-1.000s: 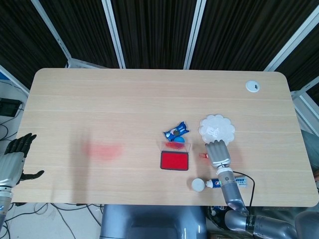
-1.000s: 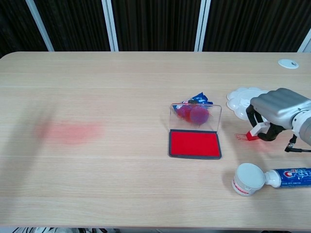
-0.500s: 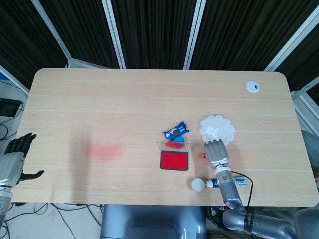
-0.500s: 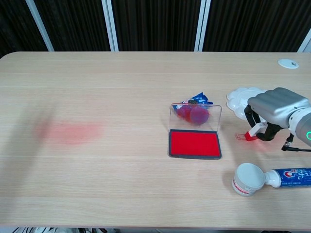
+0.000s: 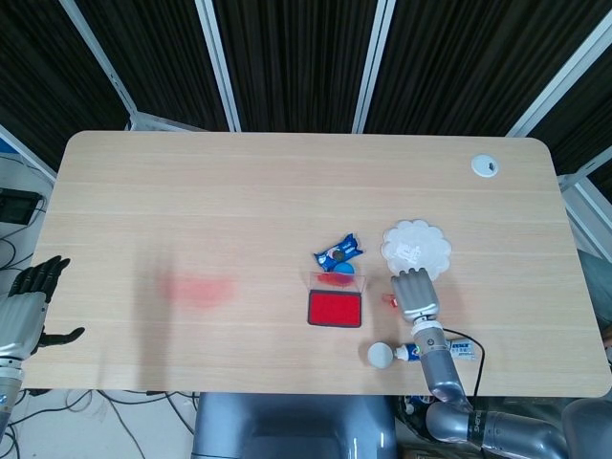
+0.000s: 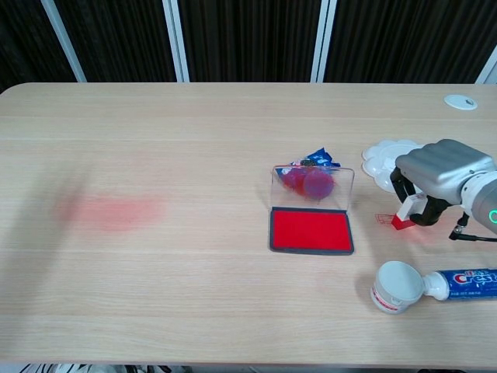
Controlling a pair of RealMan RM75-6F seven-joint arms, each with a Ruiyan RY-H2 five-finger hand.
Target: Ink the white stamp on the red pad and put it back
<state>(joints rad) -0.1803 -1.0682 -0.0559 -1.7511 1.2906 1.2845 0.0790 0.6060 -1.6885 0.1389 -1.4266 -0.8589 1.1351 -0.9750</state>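
The red ink pad (image 6: 311,231) lies open at the table's centre right, its clear lid (image 6: 313,184) standing up behind it; it also shows in the head view (image 5: 335,309). Just right of it, the white stamp (image 6: 404,214) with a red base stands with its foot at the tabletop. My right hand (image 6: 444,169) arches over it, fingers curled down around it and gripping it. From above, the right hand (image 5: 415,292) hides most of the stamp (image 5: 390,298). My left hand (image 5: 24,311) hangs off the table's left edge, fingers apart, holding nothing.
A toothpaste tube (image 6: 466,284) with a wide white cap (image 6: 397,287) lies near the front edge under my right forearm. A white flower-shaped dish (image 6: 386,158) sits behind the hand. A blue wrapper (image 5: 338,252) lies behind the pad. A red smear (image 6: 109,211) marks the left tabletop.
The stamp has gone from tilted to more upright under my right hand, which edged slightly left. The left hand has not moved.
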